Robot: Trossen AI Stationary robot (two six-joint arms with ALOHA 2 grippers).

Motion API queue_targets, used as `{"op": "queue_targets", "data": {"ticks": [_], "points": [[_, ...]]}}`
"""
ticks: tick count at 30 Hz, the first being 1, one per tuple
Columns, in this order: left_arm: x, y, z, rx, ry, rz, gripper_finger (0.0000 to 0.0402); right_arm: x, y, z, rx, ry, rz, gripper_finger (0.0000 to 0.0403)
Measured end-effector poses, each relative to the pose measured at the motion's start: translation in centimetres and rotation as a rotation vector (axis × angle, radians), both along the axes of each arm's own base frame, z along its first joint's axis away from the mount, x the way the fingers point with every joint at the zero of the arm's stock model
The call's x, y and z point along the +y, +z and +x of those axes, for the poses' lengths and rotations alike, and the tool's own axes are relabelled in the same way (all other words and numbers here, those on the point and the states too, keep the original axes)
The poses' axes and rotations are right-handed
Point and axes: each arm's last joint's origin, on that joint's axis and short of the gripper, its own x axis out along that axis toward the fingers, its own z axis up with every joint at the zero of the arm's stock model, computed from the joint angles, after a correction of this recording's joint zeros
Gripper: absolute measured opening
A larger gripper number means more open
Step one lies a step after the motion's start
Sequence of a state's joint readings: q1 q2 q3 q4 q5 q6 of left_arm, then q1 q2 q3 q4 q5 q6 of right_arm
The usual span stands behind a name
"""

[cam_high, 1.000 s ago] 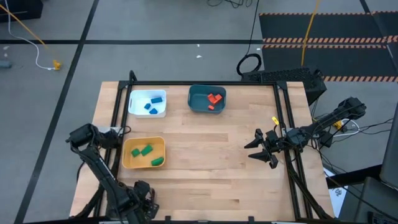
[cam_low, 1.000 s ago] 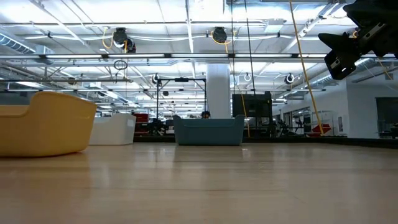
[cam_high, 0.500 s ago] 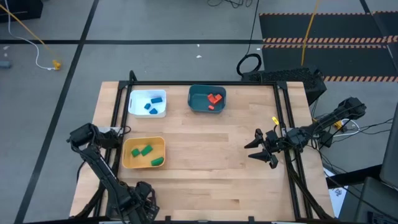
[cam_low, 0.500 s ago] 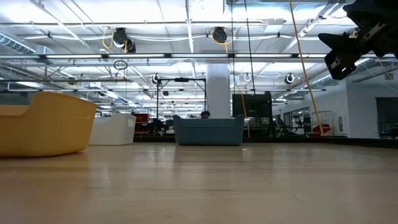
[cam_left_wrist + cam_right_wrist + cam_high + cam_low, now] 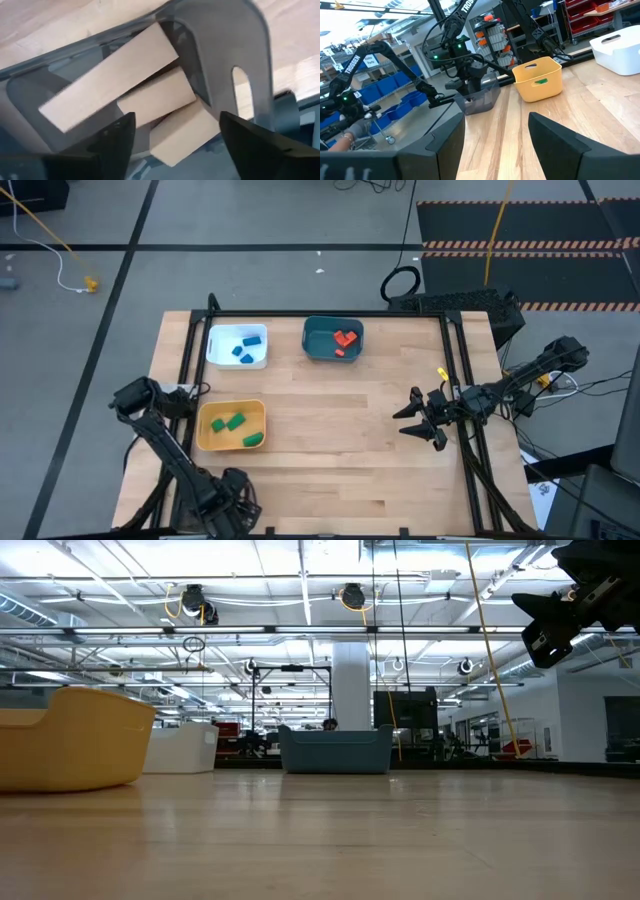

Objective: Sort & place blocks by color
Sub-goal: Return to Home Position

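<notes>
Table (image 5: 340, 440), blocks (image 5: 346, 339) binned by colour, sorting apparently finished: left gripper (image 5: 175, 125) spread over near-left bin (image 5: 485, 102), right gripper (image 5: 403, 421) spread at right edge.

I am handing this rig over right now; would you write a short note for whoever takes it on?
Left gripper: open, holding nothing, just above the dark bin.
Right gripper: open, empty, raised over the table's right side.
Blocks: blue blocks in the white tray, red blocks in the teal tray, green blocks in the yellow tray, three tan blocks in the dark bin.
Done: sorting looks finished; no loose block shows on the table.
Left: bring both arms home.
</notes>
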State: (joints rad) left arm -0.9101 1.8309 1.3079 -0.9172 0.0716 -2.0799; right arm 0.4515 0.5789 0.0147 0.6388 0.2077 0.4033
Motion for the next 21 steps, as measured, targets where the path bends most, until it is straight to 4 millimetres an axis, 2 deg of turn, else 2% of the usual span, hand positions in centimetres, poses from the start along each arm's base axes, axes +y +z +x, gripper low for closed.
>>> {"op": "queue_targets", "data": {"ticks": [3,5,8,13,21], "points": [[0.0,0.3,0.2,0.010,-0.027,-0.018,0.0311,0.0,0.0,0.0,0.000,0.000,0.000,0.0210],[0.1,1.1,0.1,-0.010,-0.049,-0.032,0.0319,0.0,0.0,0.0,0.000,0.000,-0.001,0.0210],[0.8,3.4,-0.1,-0.067,-0.055,-0.056,0.0320,0.0,0.0,0.0,0.000,0.000,0.000,0.0210],[3.2,7.2,-1.4,-0.203,-0.096,0.008,0.0311,0.0,0.0,0.0,0.001,0.000,0.000,0.0210],[6.6,12.1,-3.7,-0.468,-0.684,0.151,0.0301,0.0,0.0,0.0,0.000,0.000,0.000,0.0210]]}}
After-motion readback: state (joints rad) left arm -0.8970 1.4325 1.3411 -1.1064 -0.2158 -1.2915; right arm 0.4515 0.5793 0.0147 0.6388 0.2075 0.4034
